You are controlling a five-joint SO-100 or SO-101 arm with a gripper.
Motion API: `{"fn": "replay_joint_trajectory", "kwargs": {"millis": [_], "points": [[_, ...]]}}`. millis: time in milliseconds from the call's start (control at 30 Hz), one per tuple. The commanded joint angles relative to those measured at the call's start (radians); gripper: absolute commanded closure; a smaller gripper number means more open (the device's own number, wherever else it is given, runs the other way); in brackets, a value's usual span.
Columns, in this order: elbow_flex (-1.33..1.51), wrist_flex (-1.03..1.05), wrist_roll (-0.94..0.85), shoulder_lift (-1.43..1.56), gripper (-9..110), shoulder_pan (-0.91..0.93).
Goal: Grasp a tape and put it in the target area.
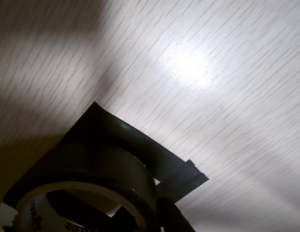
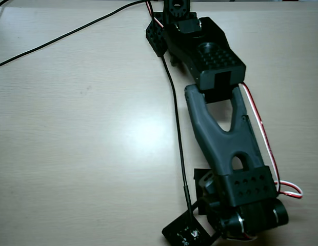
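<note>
In the wrist view the tape (image 1: 92, 166), a black ring with a pale inner face, fills the bottom left, close to the camera. It sits over the target area (image 1: 162, 162), a square frame of black strips whose far corner and right side show behind the ring. My gripper (image 1: 140, 220) is at the bottom edge. One dark finger (image 1: 172, 217) lies against the ring's outer wall, and the jaws look closed on the ring's wall. In the overhead view the wrist hides the gripper and the tape. Only a black corner of the frame (image 2: 198, 173) shows.
The arm (image 2: 220, 138) stretches from its base (image 2: 179, 20) at the top down to the bottom edge. A black cable (image 2: 175, 118) runs along its left side to a black plate (image 2: 183, 233). A red and white wire (image 2: 261, 133) runs along its right. The table is pale wood.
</note>
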Motion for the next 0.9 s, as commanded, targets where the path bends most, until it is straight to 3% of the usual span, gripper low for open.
{"fn": "replay_joint_trajectory", "kwargs": {"millis": [0, 500, 867], "points": [[-0.021, 0.002, 0.009, 0.021, 101, -0.003], [0.054, 0.002, 0.037, 0.094, 88, 0.003], [0.324, 0.003, 0.043, 0.595, 87, 0.046]]}}
